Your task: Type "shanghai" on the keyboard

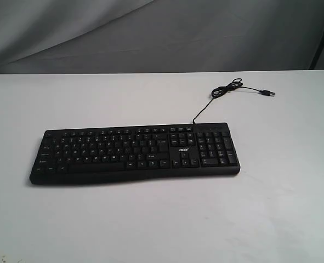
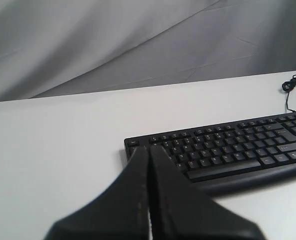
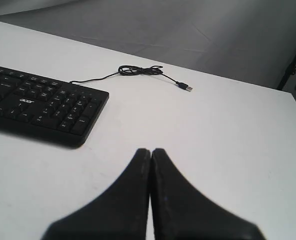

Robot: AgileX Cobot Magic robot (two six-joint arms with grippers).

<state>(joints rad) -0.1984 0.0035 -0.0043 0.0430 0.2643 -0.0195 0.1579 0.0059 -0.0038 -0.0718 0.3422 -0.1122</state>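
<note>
The long black acer keyboard (image 1: pixel 134 153) lies flat across the middle of the white table, number pad at its right end. Its thin black USB cable (image 1: pixel 227 89) coils behind it, plug lying loose to the right. Neither gripper shows in the exterior view. In the left wrist view my left gripper (image 2: pixel 149 148) is shut and empty, its tips lined up over the keyboard's (image 2: pixel 223 150) left end. In the right wrist view my right gripper (image 3: pixel 151 151) is shut and empty, hovering over bare table off the number-pad end of the keyboard (image 3: pixel 42 102).
The white table (image 1: pixel 162 219) ends at a far edge in front of a grey cloth backdrop (image 1: pixel 151 33). A dark stand leg (image 1: pixel 323 33) rises at the far right corner. The USB plug (image 3: pixel 186 87) lies beyond the keyboard.
</note>
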